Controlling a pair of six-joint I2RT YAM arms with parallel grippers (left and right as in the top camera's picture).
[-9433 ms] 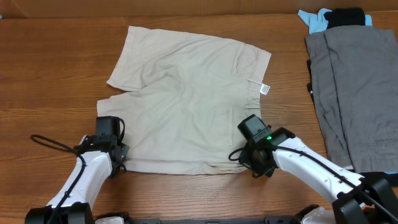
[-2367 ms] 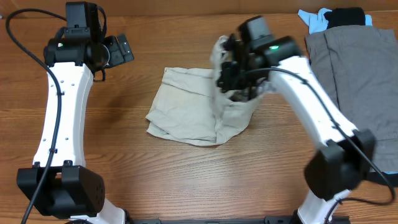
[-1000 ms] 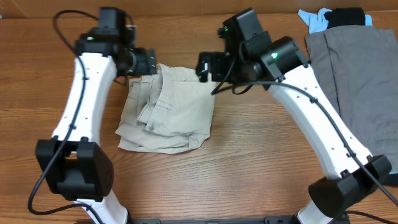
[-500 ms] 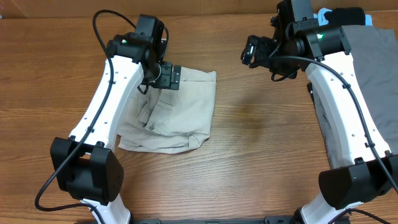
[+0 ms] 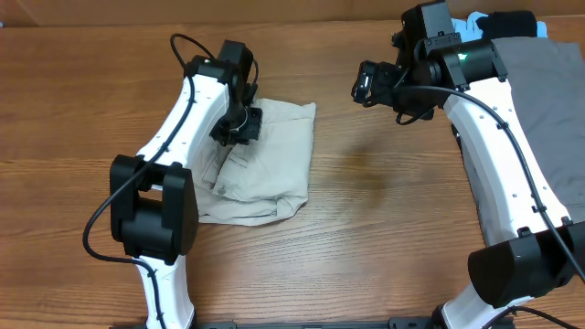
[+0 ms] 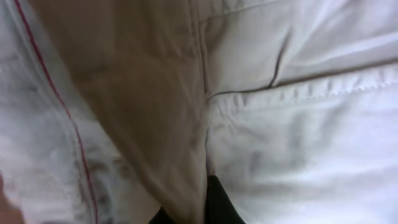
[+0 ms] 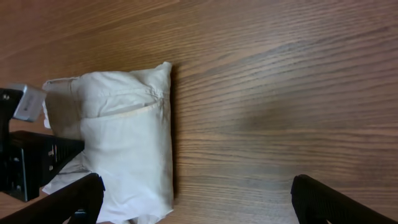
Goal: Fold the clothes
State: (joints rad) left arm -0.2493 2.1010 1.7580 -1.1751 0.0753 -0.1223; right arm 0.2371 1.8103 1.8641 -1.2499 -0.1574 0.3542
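Note:
The clothes [image 5: 274, 160] are a light beige garment lying in a rumpled, folded bundle on the wooden table, left of centre. My left gripper [image 5: 239, 126] presses down on the bundle's upper left part, shut on a fold of the cloth. In the left wrist view the beige fabric [image 6: 280, 124] with its seams fills the frame, and a ridge of it runs between the dark fingertips [image 6: 217, 202]. My right gripper [image 5: 375, 82] hovers open above bare table to the right of the bundle. The right wrist view shows the clothes [image 7: 130, 137] at its left, apart from the fingers [image 7: 329, 199].
A grey garment [image 5: 539, 119] lies along the table's right side under the right arm. Small light-blue [image 5: 462, 27] and black [image 5: 507, 25] pieces sit at the back right corner. Bare wood [image 5: 384, 192] lies between the bundle and the grey garment.
The left gripper has come down onto the bundle's upper left and gone from open to shut on the cloth. The right gripper has pulled away to the right and has opened.

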